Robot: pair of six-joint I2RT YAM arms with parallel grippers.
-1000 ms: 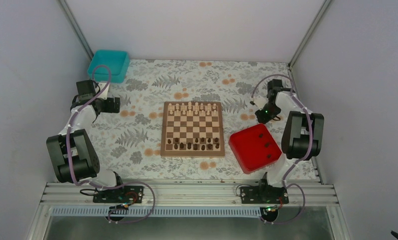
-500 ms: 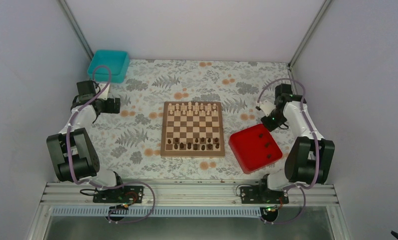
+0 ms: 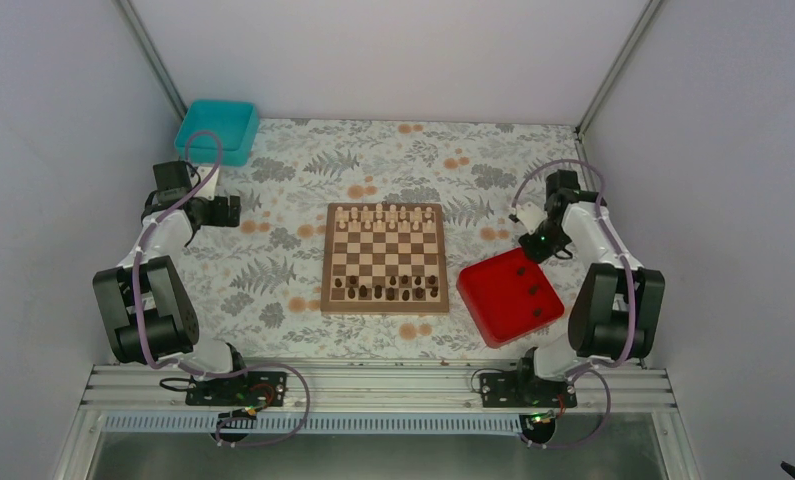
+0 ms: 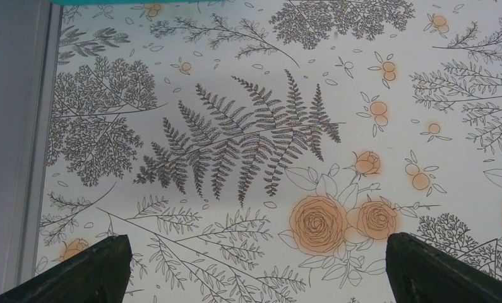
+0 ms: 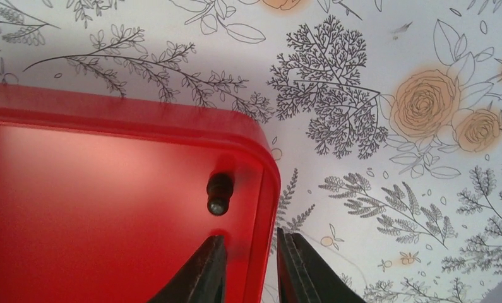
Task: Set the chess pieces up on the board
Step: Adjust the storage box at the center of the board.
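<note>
While the left pincer hangs wide open over the floral tabletop, the board lies centrally, with dark chess pieces along its near edge. Rightward, the right pincer, slightly parted and empty, straddles a corner of the red tray, just behind one dark piece.

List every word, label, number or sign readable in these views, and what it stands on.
None: no readable text, number or label shows on the board, the red tray, the teal bin or the flowered tablecloth in any view.
</note>
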